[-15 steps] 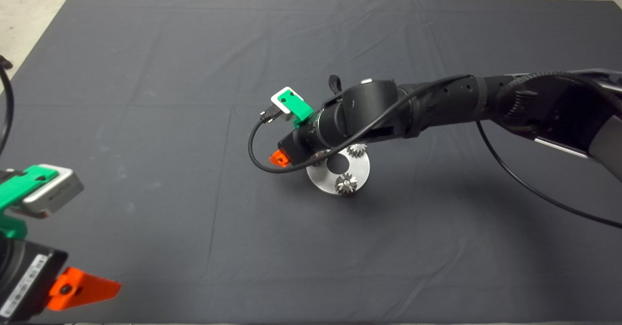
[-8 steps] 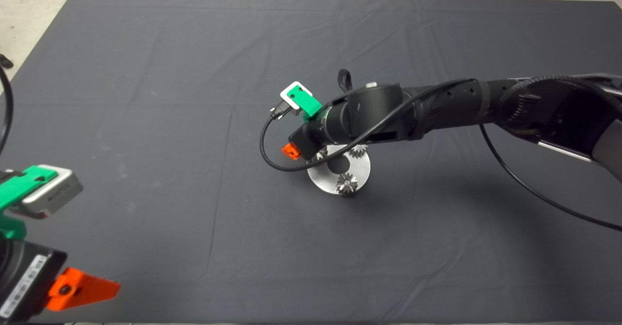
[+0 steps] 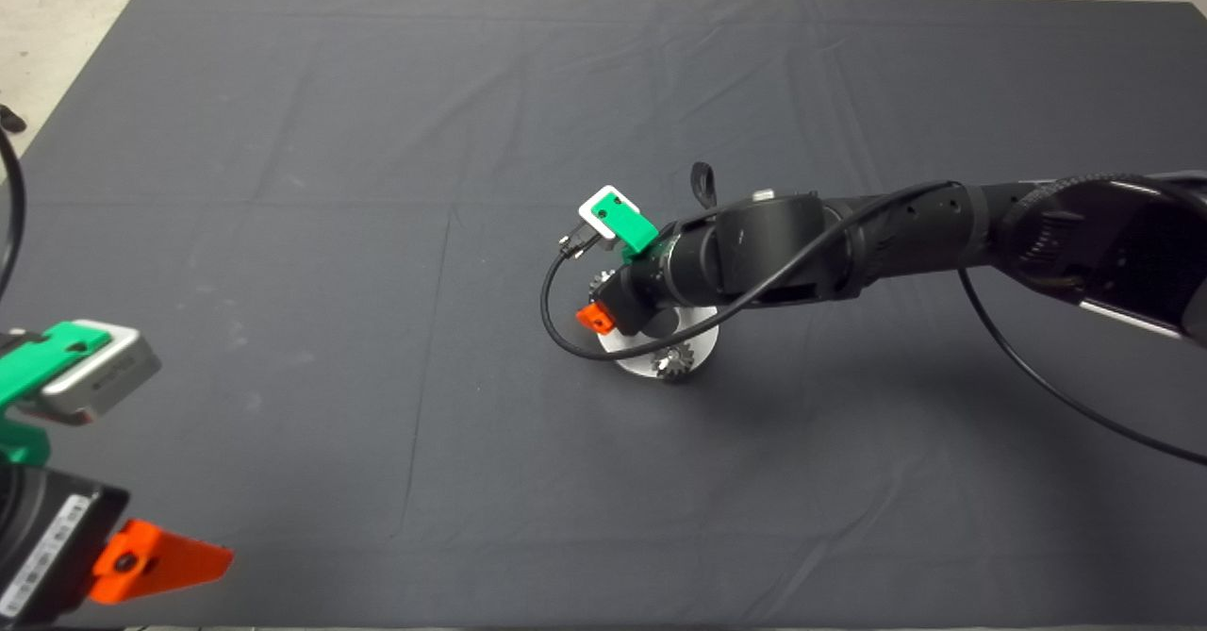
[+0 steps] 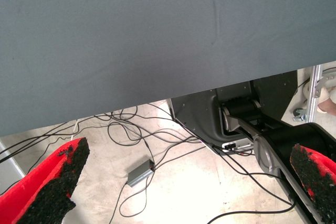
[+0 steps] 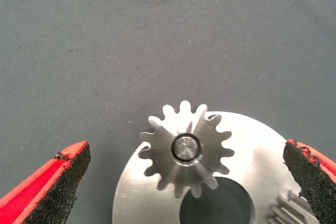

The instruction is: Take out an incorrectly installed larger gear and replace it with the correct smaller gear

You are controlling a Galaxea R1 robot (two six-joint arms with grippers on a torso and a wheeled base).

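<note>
The left gripper [image 3: 141, 556] waits at the mat's near-left corner, fingers spread and empty over the floor cables [image 4: 136, 140]. Mid-mat, a round silver steel plate [image 5: 247, 145] carries a grey steel toothed gear [image 5: 185, 148] seated on a pin. The right gripper [image 5: 184, 182], reaching in from the right, hangs directly above it, red fingers wide apart on either side, touching nothing. Judged from the task, a straight descent comes next. Whether this is the larger gear cannot be told. Another gear [image 3: 673, 361] sits at the plate's near edge.
</note>
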